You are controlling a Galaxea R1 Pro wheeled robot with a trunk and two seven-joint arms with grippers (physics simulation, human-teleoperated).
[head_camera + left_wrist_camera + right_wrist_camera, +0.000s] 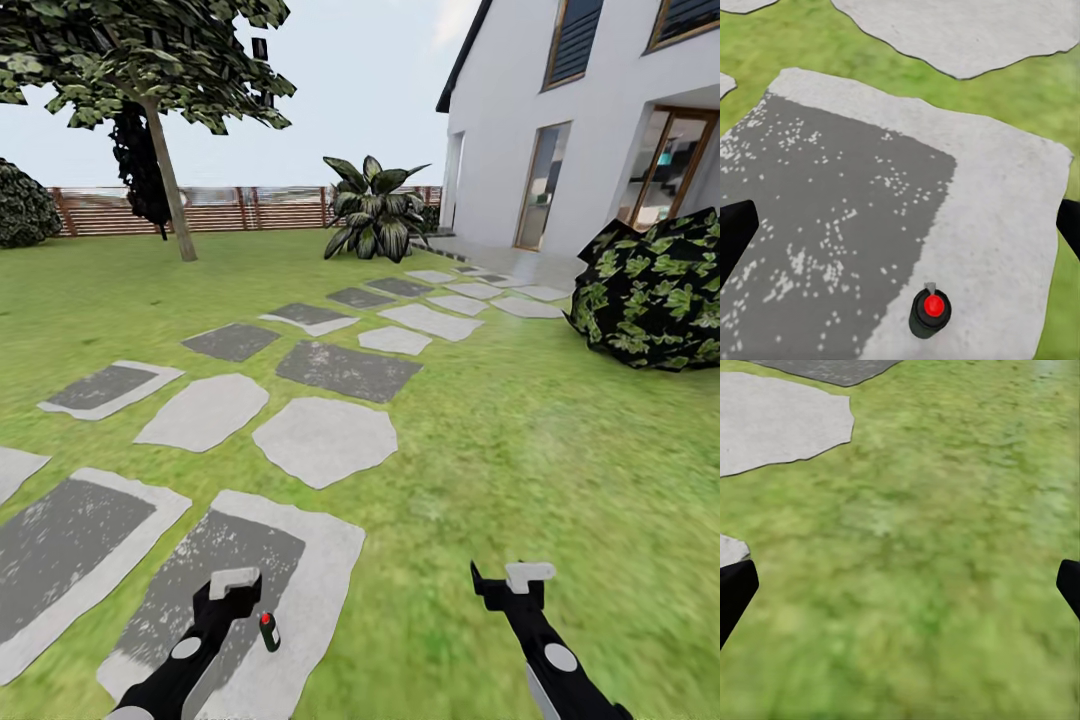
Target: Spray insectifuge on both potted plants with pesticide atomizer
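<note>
I am on the garden lawn (520, 440), beside a path of grey stepping stones. A small dark green bottle with a red top, apparently the pesticide atomizer (269, 631), stands upright on the nearest slab (300, 590). My left gripper (238, 590) hovers just left of it, open and empty. From the left wrist view the atomizer (930, 309) sits below and between the spread fingers (735, 229). My right gripper (512, 583) hangs open over bare grass, its fingers (733, 589) wide apart. The potted plants are out of view.
Stepping stones (325, 438) lead toward a white house (560, 120) at the back right. A dark leafy bush (655, 290) stands at the right, a broad-leaved clump (375, 212) and a tree (165, 160) farther back, and a brown slatted fence (240, 208) behind.
</note>
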